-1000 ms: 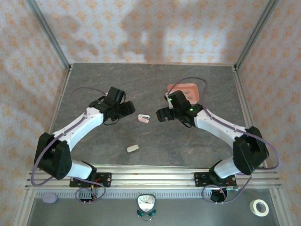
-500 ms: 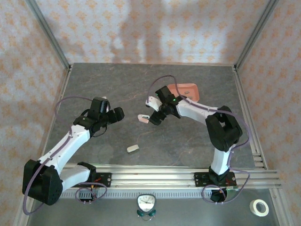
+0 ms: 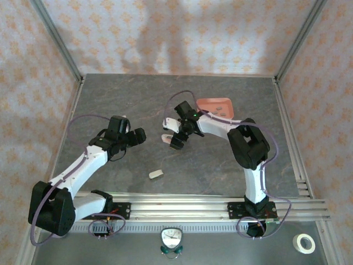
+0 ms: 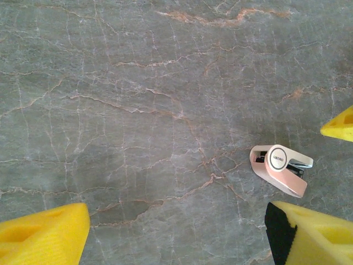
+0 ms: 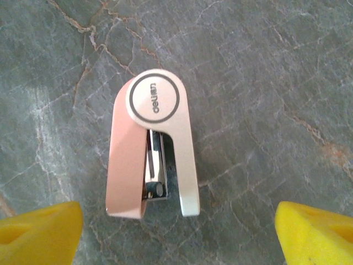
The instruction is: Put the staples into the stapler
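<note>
Over the stapler (image 5: pixel 157 110) now, the right gripper (image 5: pixel 176 234) (jaws wide), previously beside it.

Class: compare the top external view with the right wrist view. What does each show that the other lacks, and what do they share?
Top external adds the salmon-pink shallow tray holding dark grey metal staple strips, a small off-white block and the open left gripper. Right wrist adds ringed lettering on the round cap of the pink-and-white stapler, and its metal channel. Shared: that stapler lying on the grey marbled table between the fingers of the open right gripper, untouched.
</note>
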